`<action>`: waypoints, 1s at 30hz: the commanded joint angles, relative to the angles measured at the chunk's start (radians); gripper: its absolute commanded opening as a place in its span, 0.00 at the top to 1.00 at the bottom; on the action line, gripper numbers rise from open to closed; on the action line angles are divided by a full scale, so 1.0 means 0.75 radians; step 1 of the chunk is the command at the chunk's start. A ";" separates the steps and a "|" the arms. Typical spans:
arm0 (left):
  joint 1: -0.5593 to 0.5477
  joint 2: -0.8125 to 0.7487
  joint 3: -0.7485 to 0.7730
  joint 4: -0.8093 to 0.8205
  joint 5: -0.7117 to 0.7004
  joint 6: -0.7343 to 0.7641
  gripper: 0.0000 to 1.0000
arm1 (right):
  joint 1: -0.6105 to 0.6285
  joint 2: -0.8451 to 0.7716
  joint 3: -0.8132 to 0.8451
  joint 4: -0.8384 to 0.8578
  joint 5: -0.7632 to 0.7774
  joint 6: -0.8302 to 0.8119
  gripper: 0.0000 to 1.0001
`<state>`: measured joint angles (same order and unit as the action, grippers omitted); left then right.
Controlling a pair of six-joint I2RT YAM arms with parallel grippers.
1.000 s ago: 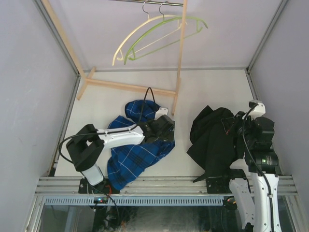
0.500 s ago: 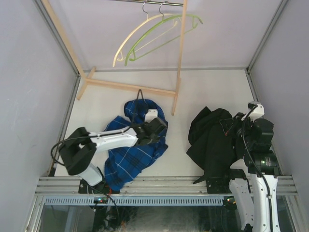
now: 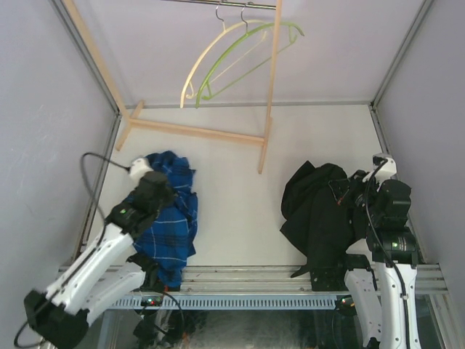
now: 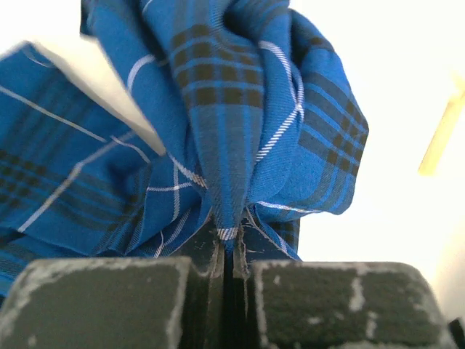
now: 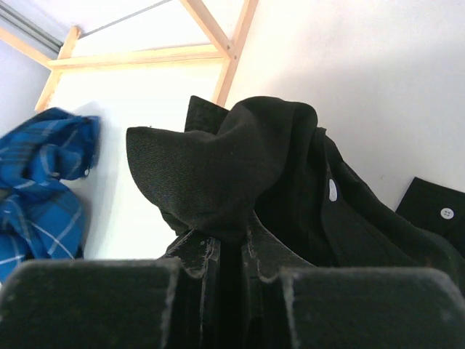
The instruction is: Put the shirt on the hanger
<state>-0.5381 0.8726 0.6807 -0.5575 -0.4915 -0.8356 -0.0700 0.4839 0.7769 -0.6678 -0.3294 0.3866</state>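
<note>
Shirt [image 5: 240, 167]: black fold pinched in right tool [image 5: 231, 251], jaws pressed together on it. Left tool [image 4: 227, 247] pinches plaid shirt [image 4: 240, 109]. Hanger [image 3: 200, 87] well ahead, up-left of right tool. Suggest finding the collar before lifting; the bunched cloth may snag.

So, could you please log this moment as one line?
left gripper: shut on blue plaid shirt | right gripper: shut on plain black button-up shirt | lime-green plastic hanger: hanging, bare
</note>
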 commanded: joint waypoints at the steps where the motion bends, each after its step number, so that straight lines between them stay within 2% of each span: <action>1: 0.191 -0.264 0.106 -0.172 -0.100 0.025 1.00 | -0.002 -0.010 -0.001 0.100 -0.039 0.041 1.00; 6: 0.297 -0.391 0.291 -0.344 -0.254 0.020 1.00 | 0.000 -0.007 -0.006 0.111 -0.055 0.053 1.00; 9: 0.329 -0.394 0.369 -0.385 -0.387 0.017 1.00 | 0.002 -0.005 -0.007 0.114 -0.067 0.059 1.00; 11: 0.387 -0.370 0.416 -0.382 -0.406 0.032 1.00 | 0.003 -0.003 -0.007 0.114 -0.077 0.061 1.00; 16: 0.556 -0.304 0.446 -0.281 -0.311 0.028 1.00 | 0.004 -0.005 -0.009 0.103 -0.082 0.057 1.00; 22: 0.733 -0.204 0.380 -0.053 -0.130 0.008 1.00 | 0.006 -0.011 -0.015 0.097 -0.092 0.061 1.00; 27: 0.916 -0.098 0.314 0.037 0.038 0.003 0.99 | 0.008 -0.015 -0.023 0.102 -0.087 0.070 1.00; 30: 1.000 -0.067 0.237 0.082 0.166 -0.015 0.79 | 0.011 -0.018 -0.027 0.113 -0.094 0.076 1.00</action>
<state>0.1413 0.8024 0.9287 -0.6132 -0.5129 -0.8276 -0.0685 0.4828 0.7536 -0.6472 -0.3801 0.4122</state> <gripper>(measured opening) 0.092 0.058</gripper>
